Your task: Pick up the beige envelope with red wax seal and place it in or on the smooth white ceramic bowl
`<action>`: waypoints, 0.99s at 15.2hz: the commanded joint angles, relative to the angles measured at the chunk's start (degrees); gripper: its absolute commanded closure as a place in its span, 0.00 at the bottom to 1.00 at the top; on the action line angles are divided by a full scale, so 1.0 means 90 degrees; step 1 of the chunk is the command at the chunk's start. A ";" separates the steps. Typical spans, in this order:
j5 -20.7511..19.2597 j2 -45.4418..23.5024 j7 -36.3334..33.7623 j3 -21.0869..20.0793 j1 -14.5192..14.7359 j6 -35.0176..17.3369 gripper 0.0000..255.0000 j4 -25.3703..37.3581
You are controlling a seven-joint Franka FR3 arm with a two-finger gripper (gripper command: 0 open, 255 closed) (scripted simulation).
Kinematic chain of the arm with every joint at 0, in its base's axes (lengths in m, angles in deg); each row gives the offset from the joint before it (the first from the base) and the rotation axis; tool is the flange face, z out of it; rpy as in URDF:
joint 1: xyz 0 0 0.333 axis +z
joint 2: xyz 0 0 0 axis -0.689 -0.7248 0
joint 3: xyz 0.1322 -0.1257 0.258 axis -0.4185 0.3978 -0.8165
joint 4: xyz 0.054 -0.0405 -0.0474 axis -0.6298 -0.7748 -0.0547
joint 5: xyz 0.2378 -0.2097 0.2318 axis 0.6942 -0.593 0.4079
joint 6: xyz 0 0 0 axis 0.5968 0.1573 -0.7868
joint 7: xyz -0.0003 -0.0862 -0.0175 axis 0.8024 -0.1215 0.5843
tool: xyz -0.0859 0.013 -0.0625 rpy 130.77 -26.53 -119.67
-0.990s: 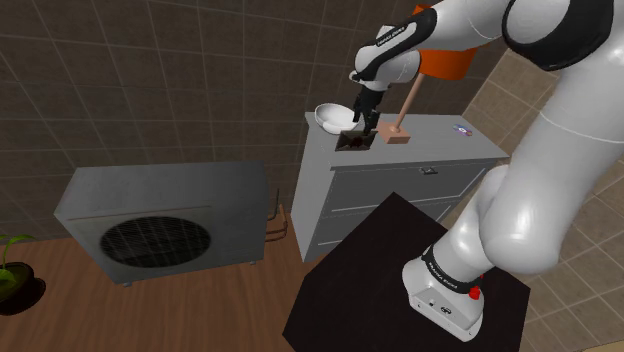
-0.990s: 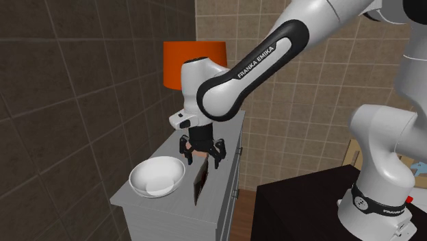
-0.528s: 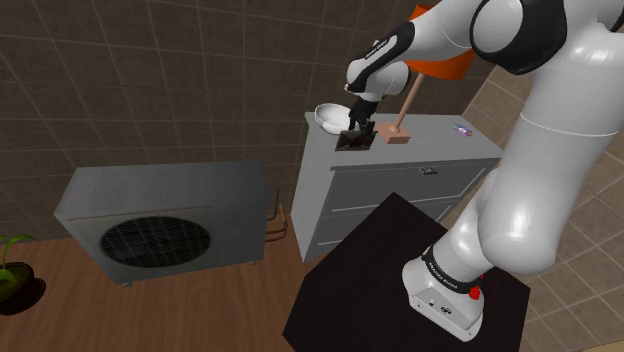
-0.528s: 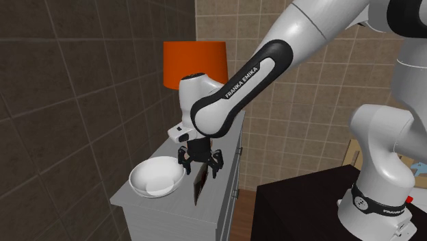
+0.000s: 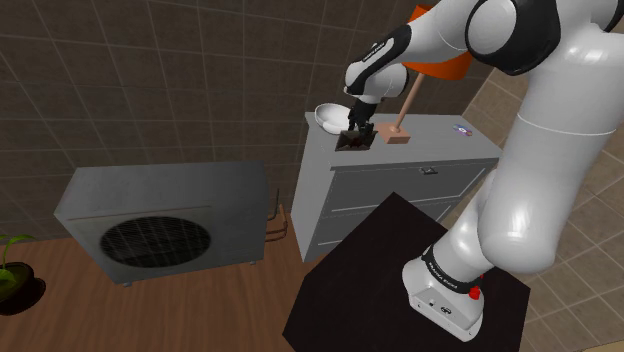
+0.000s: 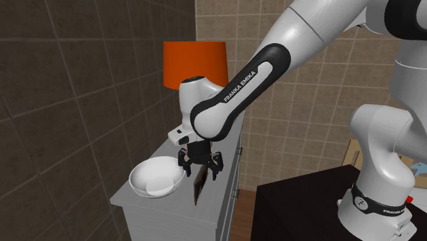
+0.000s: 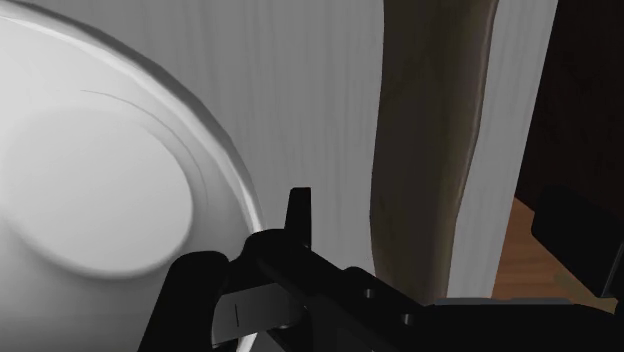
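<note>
1. One grey boxy outdoor unit (image 5: 160, 225) with a round fan grille stands on the wooden floor, at the shoulder view's left of the chest.
2. One grey chest of drawers (image 5: 400, 195) stands against the tiled wall and carries the task's things on its top.
3. One lamp with an orange shade (image 6: 195, 63) rises close behind the arm.
4. One smooth white bowl (image 6: 157, 179) sits near the chest's end.
5. One thin brown envelope (image 6: 199, 185) stands on edge on the chest, just beside the bowl and outside it.
6. One black hand (image 6: 200, 169) hangs over the envelope's upper edge, released, with its fingers spread.
</note>
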 commanded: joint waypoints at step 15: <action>-0.0355 0.0361 -0.0239 0.0179 0.0144 0.0335 1.00 0.0064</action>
